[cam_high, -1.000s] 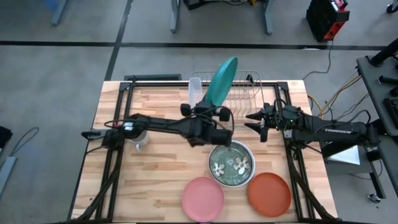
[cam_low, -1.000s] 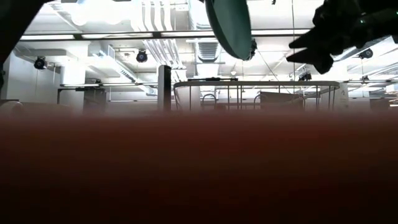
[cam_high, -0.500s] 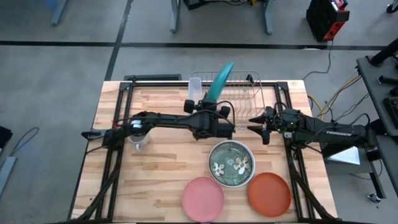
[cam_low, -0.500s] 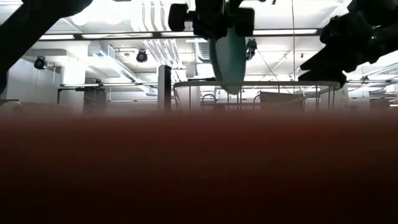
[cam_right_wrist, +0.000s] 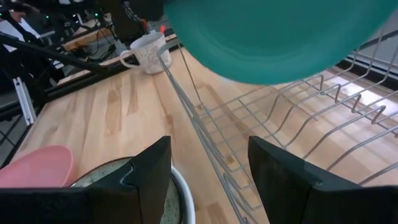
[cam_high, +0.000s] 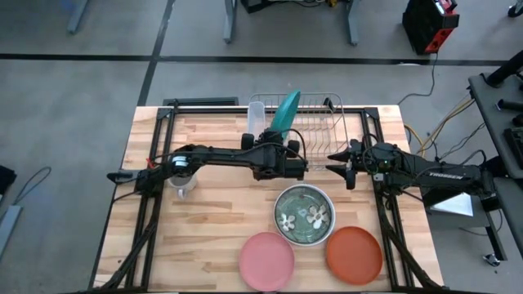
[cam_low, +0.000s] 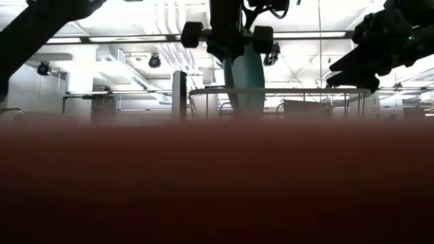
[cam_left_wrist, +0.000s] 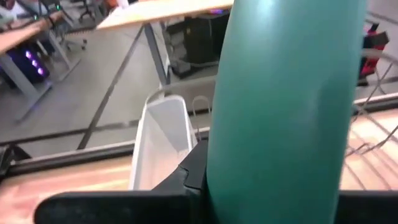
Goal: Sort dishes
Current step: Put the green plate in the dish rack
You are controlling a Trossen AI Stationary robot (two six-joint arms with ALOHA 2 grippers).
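While the left gripper pinches the large teal plate upright over the wire dish rack, the right gripper waits beside it, fingers spread.

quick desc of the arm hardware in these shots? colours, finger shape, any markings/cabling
Both arms are dark, near black, built of slim jointed links. The right arm carries white lettering along its forearm, too small to read. The right gripper has two broad, flat black fingers. The left gripper has round black knobs on either side. Thin dark cables trail near the left arm's base.
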